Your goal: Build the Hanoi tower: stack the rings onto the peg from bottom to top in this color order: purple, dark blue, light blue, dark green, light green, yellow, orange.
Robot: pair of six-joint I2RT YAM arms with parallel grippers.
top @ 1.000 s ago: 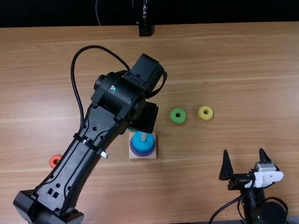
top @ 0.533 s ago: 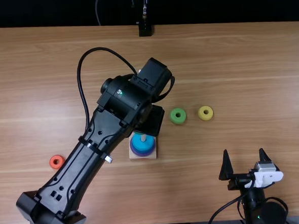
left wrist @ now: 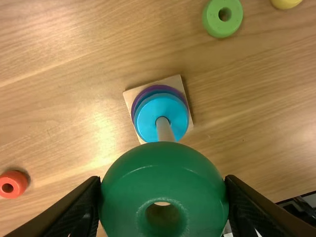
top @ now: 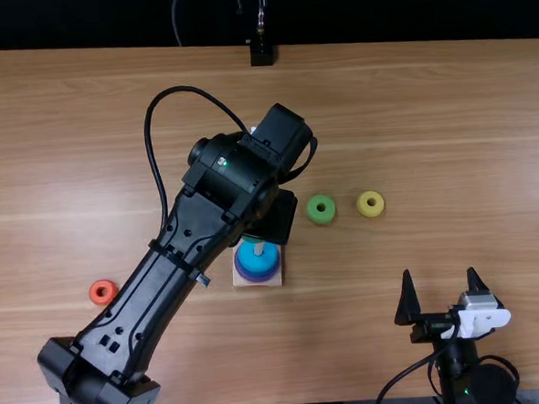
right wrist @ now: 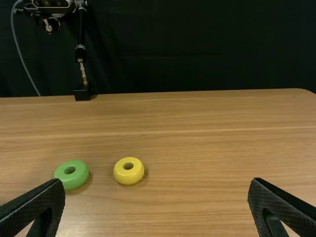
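Easing rightward in the top view, the left arm (top: 185, 235) is carrying the dark green ring (left wrist: 163, 165), clamped between its fingers, above the light blue ring (left wrist: 148, 118); the upright peg (left wrist: 163, 129) is vanishing behind its rim, leaving hole-to-tip alignment uncertain. Farther off, the right gripper (top: 439, 279) is waiting open.

The left arm (top: 178, 272) is outstretched diagonally; the left gripper (top: 273, 222) appears pitched downward, its fingers (left wrist: 79, 207) clamped. The right arm (top: 463, 373) sits low, the right gripper (top: 440, 274) aimed forward, its fingers widely parted.
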